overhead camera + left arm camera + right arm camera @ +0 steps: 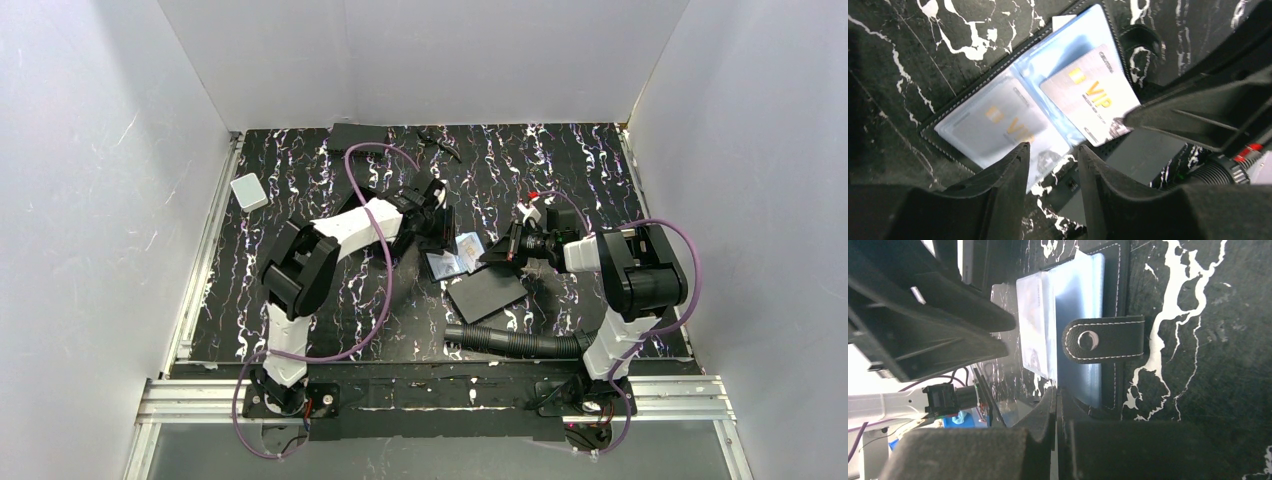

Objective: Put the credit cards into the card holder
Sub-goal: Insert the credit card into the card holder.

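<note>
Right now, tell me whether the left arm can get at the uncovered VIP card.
Probably yes: the left gripper hangs open close to the card, with only the right gripper at one corner.

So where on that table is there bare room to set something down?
Bare tabletop lies at the back right, between the right arm and the rear wall, and at the back left beside the white box. The centre is crowded: left gripper, right gripper, card holder, black sheet and hose.

Marbled table [290, 160] bears card holder [450, 262], black sheet [487, 293], seemingly a white box [248, 191].
</note>
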Controlling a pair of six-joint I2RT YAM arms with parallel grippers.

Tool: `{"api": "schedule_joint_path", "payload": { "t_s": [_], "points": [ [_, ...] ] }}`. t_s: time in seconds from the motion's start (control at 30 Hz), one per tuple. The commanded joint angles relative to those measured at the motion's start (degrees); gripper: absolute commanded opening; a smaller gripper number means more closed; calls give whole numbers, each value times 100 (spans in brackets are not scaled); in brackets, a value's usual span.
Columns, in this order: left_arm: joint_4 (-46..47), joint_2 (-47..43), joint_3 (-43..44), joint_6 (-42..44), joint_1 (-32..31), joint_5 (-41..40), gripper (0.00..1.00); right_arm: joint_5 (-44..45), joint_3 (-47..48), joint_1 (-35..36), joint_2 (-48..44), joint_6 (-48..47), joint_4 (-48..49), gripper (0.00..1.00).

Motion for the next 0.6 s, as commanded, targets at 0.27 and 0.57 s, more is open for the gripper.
{"api": "schedule_joint_path", "payload": {
  "t_s": [0.27, 0.57],
  "points": [
    [-212, 309, -540, 31, 236, -332, 25, -330, 66, 50, 35, 136, 536, 1],
    [-947, 446, -680, 344, 322, -741, 19, -384, 157, 60, 206, 87, 431, 1]
  ]
}}
